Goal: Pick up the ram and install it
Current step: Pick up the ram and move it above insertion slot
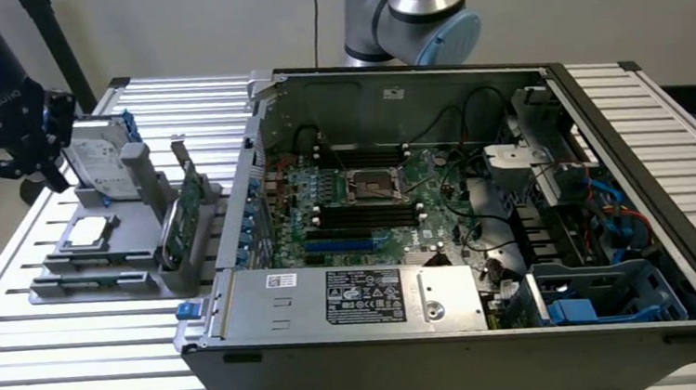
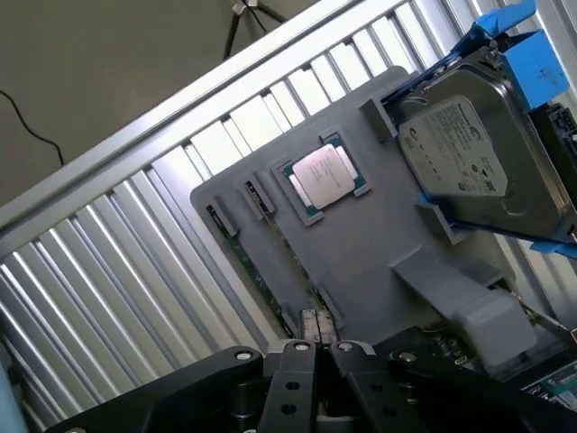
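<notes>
Slatted aluminium worktop (image 1: 37,350): shut pincer (image 2: 317,347) poised above the tray (image 2: 361,262), ram (image 2: 257,271) not yet lifted.

Starting at the exterior view's left, the black pincer hangs over the tray's far end beside the drive (image 1: 103,158), its jaws pressed together on nothing. The matte grey plastic tray carries the silver, blue-railed drive and a square, metal-lidded CPU (image 2: 320,176). On the CPU's side away from the drive lies the ram, a thin dark-green stick seated in a slot. From the wrist it lies ahead of the pincer, its long axis slanting towards the jaws rather than crossing them. At the tray's edge towards the exterior view's right stands a green card (image 1: 182,217), then the open steel case (image 1: 399,363).
</notes>
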